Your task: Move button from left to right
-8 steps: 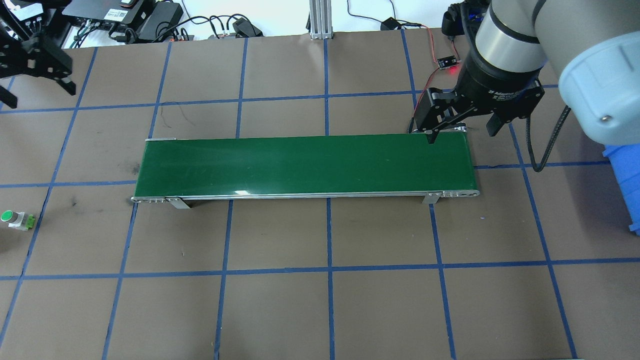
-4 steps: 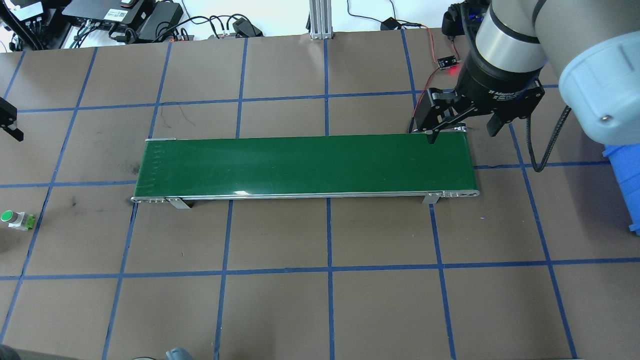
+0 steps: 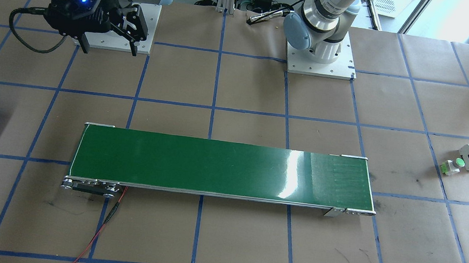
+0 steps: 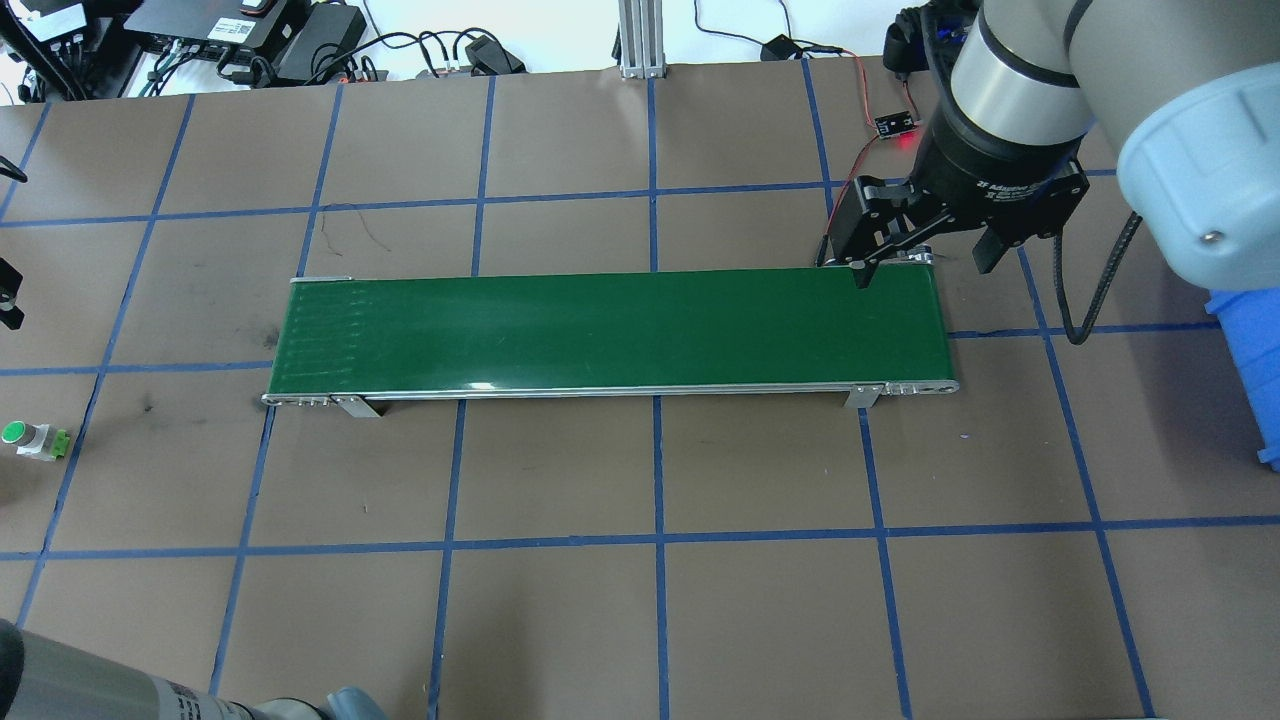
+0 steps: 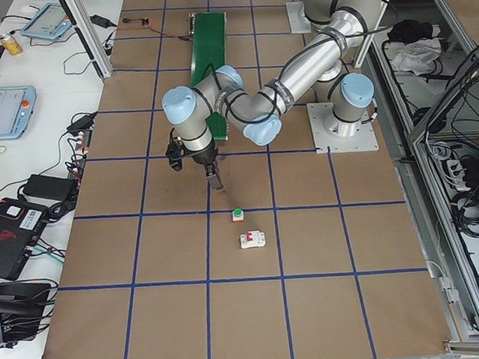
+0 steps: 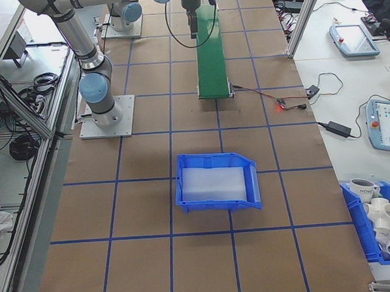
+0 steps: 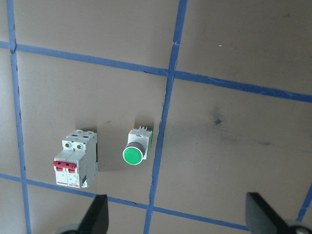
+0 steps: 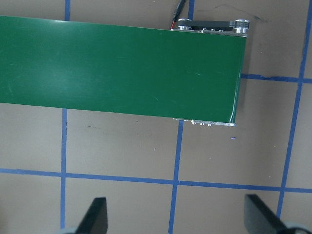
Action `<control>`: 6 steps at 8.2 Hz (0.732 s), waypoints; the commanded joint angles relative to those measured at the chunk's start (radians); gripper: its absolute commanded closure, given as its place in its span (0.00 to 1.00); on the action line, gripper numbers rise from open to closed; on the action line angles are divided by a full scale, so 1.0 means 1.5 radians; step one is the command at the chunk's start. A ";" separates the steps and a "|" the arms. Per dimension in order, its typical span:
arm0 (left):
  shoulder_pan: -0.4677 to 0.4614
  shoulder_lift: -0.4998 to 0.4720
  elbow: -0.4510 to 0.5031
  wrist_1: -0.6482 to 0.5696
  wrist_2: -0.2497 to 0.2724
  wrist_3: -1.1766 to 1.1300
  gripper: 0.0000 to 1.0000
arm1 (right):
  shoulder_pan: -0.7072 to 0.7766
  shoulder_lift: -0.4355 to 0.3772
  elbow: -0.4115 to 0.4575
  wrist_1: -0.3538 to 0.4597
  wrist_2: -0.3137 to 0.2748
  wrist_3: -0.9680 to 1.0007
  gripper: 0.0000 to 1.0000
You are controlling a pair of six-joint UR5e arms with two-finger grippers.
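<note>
Both grippers stood wide and empty: the left gripper hung over the button, which lay on the table's left end just beside a circuit breaker, while the right gripper hovered above the green conveyor belt's right end.

We find our left black two-finger gripper pointing straight down, its fingers spread wide apart and holding nothing. Our right black two-finger gripper likewise points down, fingers parted and empty.
</note>
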 commanded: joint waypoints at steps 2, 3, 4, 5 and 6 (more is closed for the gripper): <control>0.062 -0.033 -0.003 0.077 -0.005 0.247 0.00 | 0.000 0.000 0.000 0.000 0.000 0.000 0.00; 0.072 -0.037 -0.008 0.069 -0.020 0.261 0.00 | 0.001 0.000 0.000 0.000 0.000 0.000 0.00; 0.074 -0.046 -0.036 0.084 -0.046 0.331 0.00 | 0.001 -0.001 0.000 0.000 0.000 0.000 0.00; 0.079 -0.047 -0.073 0.128 -0.060 0.345 0.00 | 0.000 0.000 0.000 0.000 0.000 0.000 0.00; 0.091 -0.046 -0.107 0.172 -0.062 0.349 0.00 | 0.000 0.000 0.000 0.000 0.000 0.000 0.00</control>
